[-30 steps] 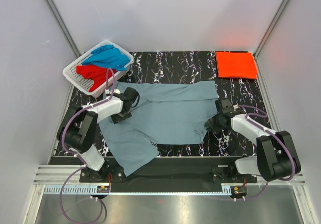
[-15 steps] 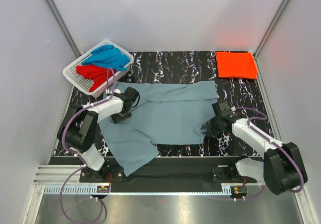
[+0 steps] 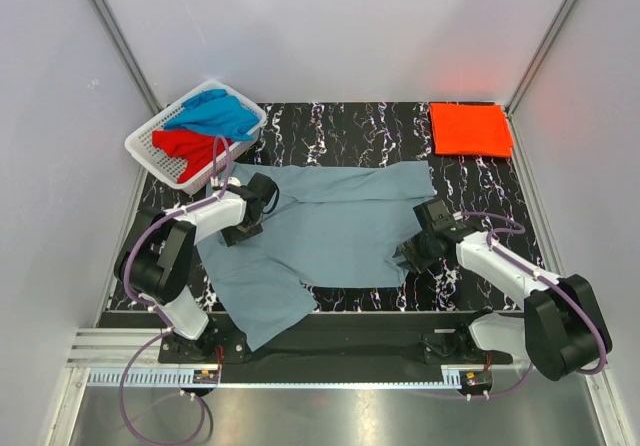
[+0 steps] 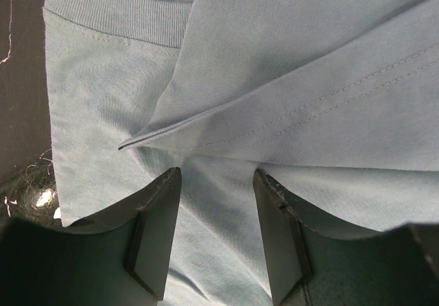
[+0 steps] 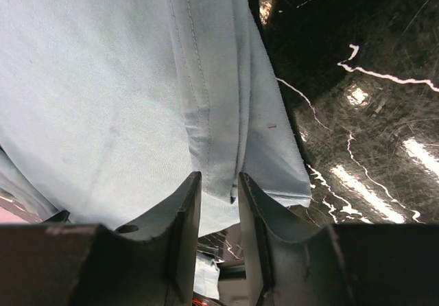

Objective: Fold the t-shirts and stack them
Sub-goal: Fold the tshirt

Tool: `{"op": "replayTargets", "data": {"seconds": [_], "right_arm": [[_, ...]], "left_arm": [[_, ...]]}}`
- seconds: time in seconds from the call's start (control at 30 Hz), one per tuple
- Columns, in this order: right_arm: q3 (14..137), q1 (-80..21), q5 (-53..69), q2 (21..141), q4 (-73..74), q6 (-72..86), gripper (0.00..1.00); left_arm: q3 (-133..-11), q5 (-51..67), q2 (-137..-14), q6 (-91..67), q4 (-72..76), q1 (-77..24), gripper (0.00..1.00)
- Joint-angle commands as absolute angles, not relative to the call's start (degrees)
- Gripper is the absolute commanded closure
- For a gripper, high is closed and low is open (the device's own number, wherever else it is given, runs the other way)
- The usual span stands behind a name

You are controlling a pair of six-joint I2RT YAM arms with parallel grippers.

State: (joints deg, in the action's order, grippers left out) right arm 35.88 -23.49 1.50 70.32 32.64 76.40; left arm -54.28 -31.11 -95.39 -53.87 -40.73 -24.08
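**Step in hand: flattening and folding the grey-blue t-shirt**

The grey-blue t-shirt [image 3: 330, 231] lies spread in the middle of the black marbled table [image 3: 340, 121]. Its near-left corner reaches the table's near edge.

**Gripper state**
- The left gripper [image 3: 250, 216] sits at the shirt's left end, just beside the ribbed collar. Its jaws stand well apart over flat cloth and grasp nothing. A folded-over ply lies directly ahead of the fingertips.
- The right gripper [image 3: 412, 251] sits at the shirt's right near edge. Its jaws stand narrowly apart, and a doubled, stitched hem runs into the gap. Whether they pinch that hem cannot be told from the wrist view.

**Recommended procedure**
1. Seat each pair of fingers on a full hem, not on a single loose ply; a thin bite is likely to slip.
2. Capture the raised fold on the left before closing, so that both layers travel together.
3. Lift both ends to the same height and keep the cloth lightly taut.
4. Carry the near-left corner along, or it may drag off the edge.

**Surroundings and obstructions**
- A folded orange-red t-shirt [image 3: 470, 128] lies at the far-right corner, well apart; it is the probable stacking place.
- A white slotted basket [image 3: 150, 151] stands at the far left, near the left gripper. It holds a bright blue t-shirt [image 3: 215, 116] and a red t-shirt [image 3: 185, 148].
- The left arm's cable [image 3: 216, 161] loops beside the basket rim and could catch on it.
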Motion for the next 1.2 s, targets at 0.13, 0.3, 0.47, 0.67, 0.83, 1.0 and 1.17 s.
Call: {"op": "replayTargets", "data": {"seconds": [0.13, 0.3, 0.47, 0.67, 0.83, 1.0, 1.17], "right_arm": [[37.35, -24.43, 0.26, 70.93, 32.43, 78.13, 0.67], [37.35, -24.52, 0.18, 71.98, 31.29, 78.31, 0.70], [36.83, -24.61, 0.26, 72.07, 30.77, 78.66, 0.75], [36.56, -24.52, -2.46, 71.63, 30.76, 77.87, 1.00], [38.66, -24.61, -7.63, 69.26, 35.93, 74.36, 1.00], [41.83, -24.52, -15.54, 64.79, 47.01, 69.98, 1.00], [43.33, -24.52, -21.79, 63.19, 55.62, 67.24, 1.00]], "left_arm": [[-53.88, -31.03, -97.29, -55.11, -39.73, -24.35, 0.47], [-53.88, -31.03, -97.38, -55.19, -39.73, -24.35, 0.48], [-53.96, -31.03, -97.47, -55.28, -39.81, -24.35, 0.47], [-53.88, -30.85, -97.47, -55.37, -39.90, -24.43, 0.47], [-53.88, -30.85, -97.21, -55.37, -40.08, -24.43, 0.48], [-53.88, -30.94, -97.12, -55.20, -39.99, -24.35, 0.47], [-53.88, -30.50, -97.30, -55.02, -39.81, -24.43, 0.47]]}}
